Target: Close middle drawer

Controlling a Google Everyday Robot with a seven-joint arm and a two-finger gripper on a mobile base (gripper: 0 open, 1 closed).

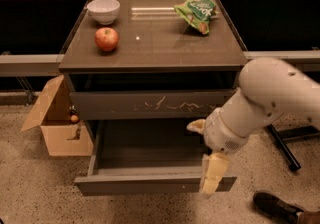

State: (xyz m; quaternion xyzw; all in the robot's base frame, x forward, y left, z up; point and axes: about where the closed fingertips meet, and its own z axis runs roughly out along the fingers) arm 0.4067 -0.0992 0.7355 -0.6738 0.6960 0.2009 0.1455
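The middle drawer [145, 184] is the wide dark grey-brown one with a plain front. It stands pulled out well beyond the cabinet, and its inside looks bare. Above it is the drawer front with pale scratch marks [150, 104], which sits almost flush. My gripper [212, 170] is cream-coloured, at the end of the big white arm [270, 98]. It hangs at the right end of the open drawer, reaching down over the top edge of its front. I cannot tell whether it touches the front.
On the cabinet top [165, 48] are a white bowl [103, 10], a red apple [106, 39] and a green snack bag [196, 12]. An open cardboard box [57, 130] stands on the floor at the left. A dark shoe [275, 207] and a black stand leg [285, 148] are at the lower right.
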